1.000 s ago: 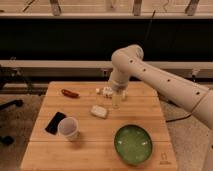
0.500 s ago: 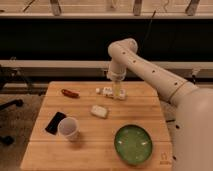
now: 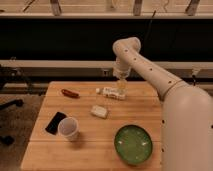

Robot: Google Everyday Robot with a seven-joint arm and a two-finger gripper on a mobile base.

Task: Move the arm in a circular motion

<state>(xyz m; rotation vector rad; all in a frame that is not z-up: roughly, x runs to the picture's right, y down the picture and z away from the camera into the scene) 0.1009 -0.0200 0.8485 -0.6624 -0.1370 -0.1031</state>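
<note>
Nearest me on the desk (image 3: 45,150) I have the green bowl (image 3: 133,144), a white paper cup (image 3: 68,128) beside a black phone (image 3: 55,122), then a pale packet (image 3: 99,111). Farther back lie a red sausage-like item (image 3: 70,93) and a white bottle (image 3: 110,92). The arm (image 3: 150,72) reaches over the far edge, elbow high, so I judge a circle would clear everything; its gripper (image 3: 121,89) hangs just above the bottle, and I cannot tell how its jaws stand.

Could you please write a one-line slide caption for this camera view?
White robot arm reaches over a wooden table, its gripper near a white bottle, with a green bowl and paper cup nearby.
</note>
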